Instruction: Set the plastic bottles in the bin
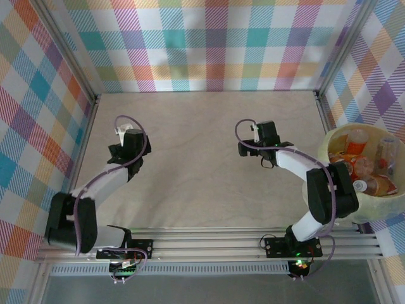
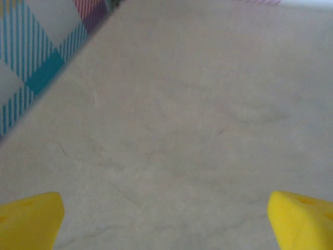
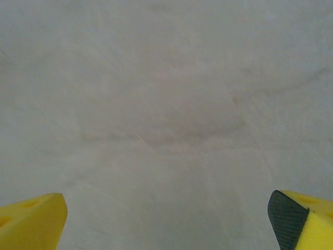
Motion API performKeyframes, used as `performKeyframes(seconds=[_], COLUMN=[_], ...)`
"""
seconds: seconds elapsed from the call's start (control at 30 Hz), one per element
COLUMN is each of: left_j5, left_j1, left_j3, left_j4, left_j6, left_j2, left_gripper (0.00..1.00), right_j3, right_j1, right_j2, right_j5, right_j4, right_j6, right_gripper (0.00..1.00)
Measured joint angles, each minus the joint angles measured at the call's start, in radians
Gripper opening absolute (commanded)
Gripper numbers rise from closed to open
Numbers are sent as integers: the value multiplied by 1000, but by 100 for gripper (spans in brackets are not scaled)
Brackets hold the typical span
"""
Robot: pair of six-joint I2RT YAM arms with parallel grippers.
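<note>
Top view: a pale wooden bench [image 1: 202,171] enclosed by plaid walls [image 1: 209,44], with both arms rising from a metal rail [image 1: 215,244] at the bottom of the frame. The left arm [image 1: 95,187] reaches toward the centre left, the right arm [image 1: 297,164] toward the centre right. The bin [image 1: 380,206], a cream round tub, sits at the right edge of the frame, just beside the right arm's elbow. The plastic bottles [image 1: 364,166] lie heaped inside it, orange and clear, with white and red caps.

Left wrist view: the left fingers [image 2: 31,219], yellow, stand wide apart over bare bench, holding nothing.

Right wrist view: the right fingers [image 3: 31,219] are likewise spread wide and hold nothing, one showing a dark textured pad [image 3: 286,219].
</note>
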Motion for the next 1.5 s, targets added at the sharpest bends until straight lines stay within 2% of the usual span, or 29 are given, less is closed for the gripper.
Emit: performKeyframes(seconds=[0.17, 0.37, 0.47, 0.6, 0.8, 1.07, 1.5], left_j5=[61, 173, 237, 309, 339, 347, 349], left_j1=[34, 84, 121, 127, 125, 125, 125], left_j3=[-43, -73, -137, -311, -339, -339, -339], left_j4=[103, 269, 399, 628, 714, 763, 764], left_j6=[45, 102, 122, 149, 164, 171, 171], left_j2=[164, 195, 190, 185, 193, 193, 193], left_gripper=[100, 100, 100, 100, 100, 100, 100], right_j3=[27, 21, -68, -236, -335, -422, -453], right_j1=[-16, -42, -64, -105, -131, -163, -221], right_j2=[13, 9, -29, -84, -99, -203, -221], right_j5=[18, 52, 36, -24, -95, -163, -230], right_j4=[38, 40, 85, 226, 368, 525, 587], right_j6=[-47, -70, -85, -95, -108, -108, -80], right_gripper=[100, 100, 100, 100, 100, 100, 100])
